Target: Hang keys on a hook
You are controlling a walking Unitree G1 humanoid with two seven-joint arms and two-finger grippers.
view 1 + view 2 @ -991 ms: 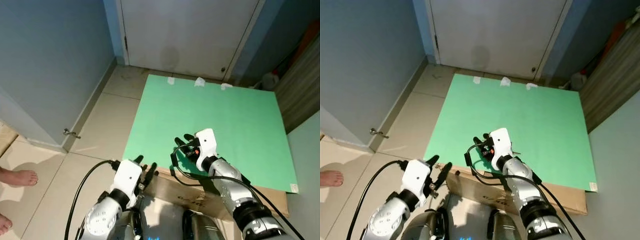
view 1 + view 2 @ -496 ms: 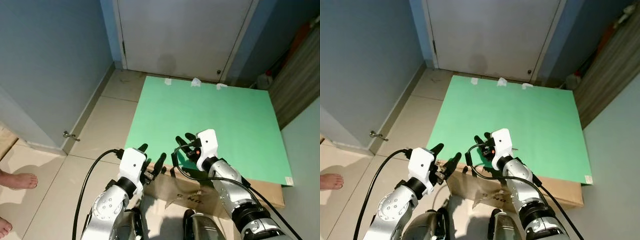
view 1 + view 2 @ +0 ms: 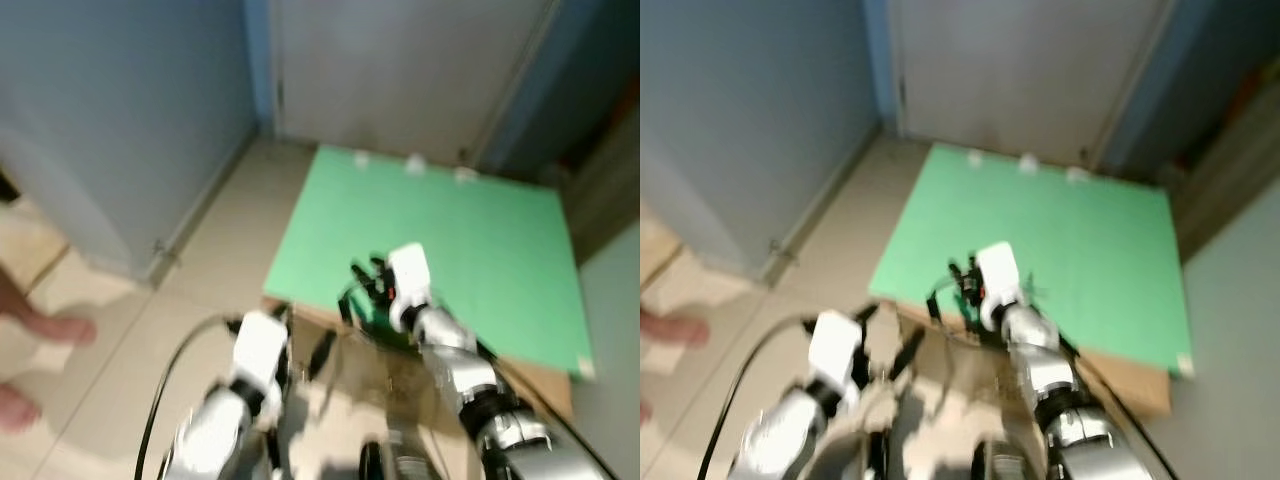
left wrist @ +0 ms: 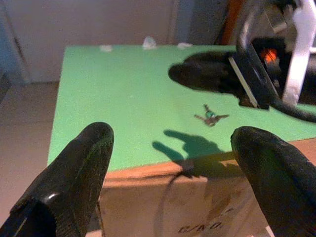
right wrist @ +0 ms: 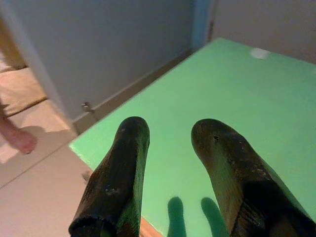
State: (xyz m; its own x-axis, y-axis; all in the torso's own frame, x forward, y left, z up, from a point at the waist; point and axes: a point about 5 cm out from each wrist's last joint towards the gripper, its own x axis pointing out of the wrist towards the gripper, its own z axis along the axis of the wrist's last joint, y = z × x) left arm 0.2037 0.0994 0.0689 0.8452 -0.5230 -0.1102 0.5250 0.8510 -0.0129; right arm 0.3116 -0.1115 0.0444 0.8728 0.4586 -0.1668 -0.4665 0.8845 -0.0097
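A small bunch of keys (image 4: pixel 211 116) with a green tag lies on the green board (image 3: pixel 450 220) that covers a cardboard box (image 4: pixel 163 207). My right gripper (image 3: pixel 366 282) hovers open well above the board near its front edge, over the keys; its black fingers (image 4: pixel 202 74) cast a shadow beside them. Nothing is between them in the right wrist view (image 5: pixel 170 126). My left gripper (image 3: pixel 302 338) is open and spread wide (image 4: pixel 173 133), by the box's front edge and aimed at the keys. The head views are blurred.
A closed pale door (image 3: pixel 400 70) stands beyond the board, a blue-grey wall (image 3: pixel 110 110) runs along the left with a doorstop (image 3: pixel 160 250) at its foot. A person's bare feet (image 3: pixel 50 335) are on the tiled floor at far left. Bits of tape (image 3: pixel 412 165) mark the board's far edge.
The head camera has moved and the picture has blurred. Both grippers keep about the same places over and beside the box, both still open.
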